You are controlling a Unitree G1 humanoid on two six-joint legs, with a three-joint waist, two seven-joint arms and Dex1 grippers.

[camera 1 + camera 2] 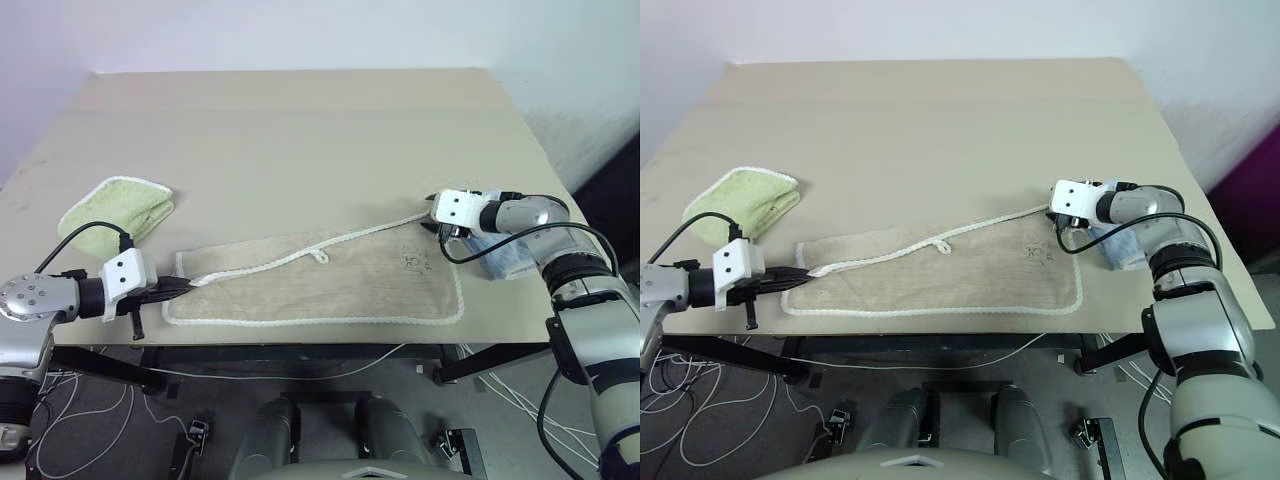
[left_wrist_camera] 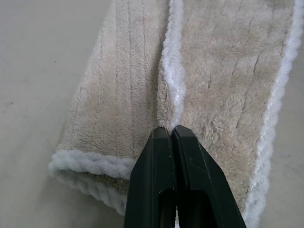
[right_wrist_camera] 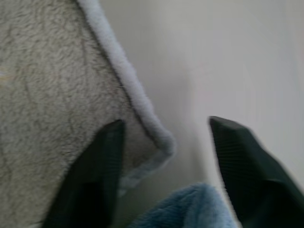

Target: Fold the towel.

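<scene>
The beige towel [image 1: 330,285] lies flat and long near the table's front edge, its white corded edging running diagonally across the top with a small loop [image 1: 320,256]. My left gripper [image 1: 190,285] is at the towel's left end, shut on the corded edge; the left wrist view shows the black fingertips [image 2: 161,142] pinching the cord. My right gripper [image 1: 436,222] is at the towel's far right corner. In the right wrist view its fingers [image 3: 102,156] stand apart, open, with the towel corner [image 3: 159,145] between them.
A small light-green folded cloth [image 1: 115,207] lies at the left of the tan table [image 1: 300,130]. A small light-blue folded cloth [image 1: 505,258] sits just right of the towel, under my right wrist. The far half of the table is bare.
</scene>
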